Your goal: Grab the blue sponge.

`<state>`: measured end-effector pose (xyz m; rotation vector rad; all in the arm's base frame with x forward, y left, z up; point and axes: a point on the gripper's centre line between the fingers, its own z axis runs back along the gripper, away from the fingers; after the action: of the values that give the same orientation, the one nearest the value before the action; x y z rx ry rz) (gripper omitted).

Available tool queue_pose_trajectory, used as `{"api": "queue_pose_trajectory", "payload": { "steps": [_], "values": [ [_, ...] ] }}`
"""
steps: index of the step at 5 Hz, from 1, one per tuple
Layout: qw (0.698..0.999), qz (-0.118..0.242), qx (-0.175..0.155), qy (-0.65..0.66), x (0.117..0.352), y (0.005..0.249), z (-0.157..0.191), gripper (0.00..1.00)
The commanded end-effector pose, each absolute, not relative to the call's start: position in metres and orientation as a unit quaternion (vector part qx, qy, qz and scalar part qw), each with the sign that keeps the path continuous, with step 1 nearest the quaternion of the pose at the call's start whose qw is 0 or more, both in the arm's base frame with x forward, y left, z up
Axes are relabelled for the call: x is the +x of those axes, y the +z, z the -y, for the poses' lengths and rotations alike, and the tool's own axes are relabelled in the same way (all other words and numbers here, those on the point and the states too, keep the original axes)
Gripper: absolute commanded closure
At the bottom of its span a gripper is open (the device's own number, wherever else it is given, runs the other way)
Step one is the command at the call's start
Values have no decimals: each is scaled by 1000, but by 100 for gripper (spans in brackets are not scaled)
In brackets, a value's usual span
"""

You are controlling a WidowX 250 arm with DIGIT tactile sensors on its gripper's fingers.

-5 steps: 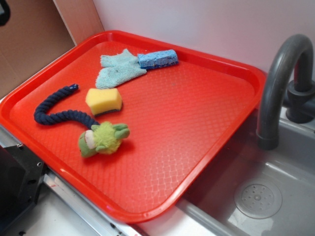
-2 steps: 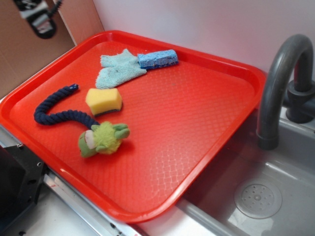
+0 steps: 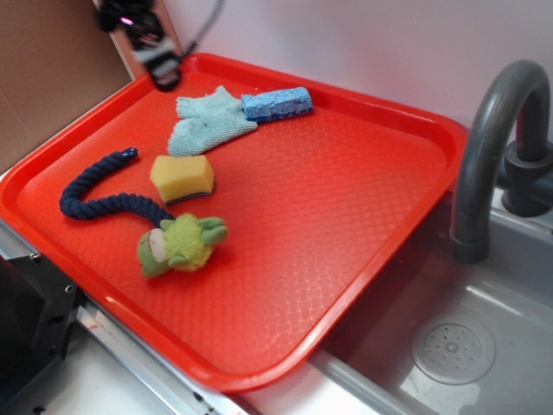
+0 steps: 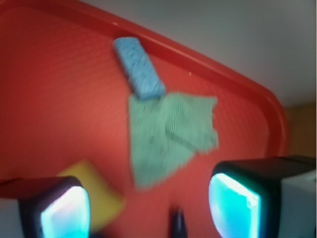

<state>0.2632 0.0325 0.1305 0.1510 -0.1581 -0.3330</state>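
Gripper [image 3: 164, 73] hung over tray's far-left rim, fingers [image 4: 233, 203] spread wide w/ nothing between them. Blue sponge [image 3: 276, 103] lay near red tray's [image 3: 363, 199] back rim; its left end touched the teal knitted cloth [image 3: 206, 123], so access from that side was crowded. Above sponge & to its right: bare tray, open room. Back rim & white wall [image 3: 363, 43] close behind it. Yellow sponge [image 3: 182, 177], navy rope [image 3: 99, 192], green plush toy [image 3: 180, 242] sat well apart toward front-left. Grey faucet [image 3: 497, 147] stood off tray, far right.

The claw [image 4: 148, 203] hangs tilted in the air, its fingers [image 4: 233, 203] spread wide, empty.
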Motion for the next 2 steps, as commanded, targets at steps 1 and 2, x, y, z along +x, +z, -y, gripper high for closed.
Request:
{"api": "queue_pose_trajectory", "payload": {
  "steps": [1,2],
  "values": [
    [974,112,43,-192,325,120,-42,0],
    [972,107,34,-207,347,107,-39,0]
  ]
}}
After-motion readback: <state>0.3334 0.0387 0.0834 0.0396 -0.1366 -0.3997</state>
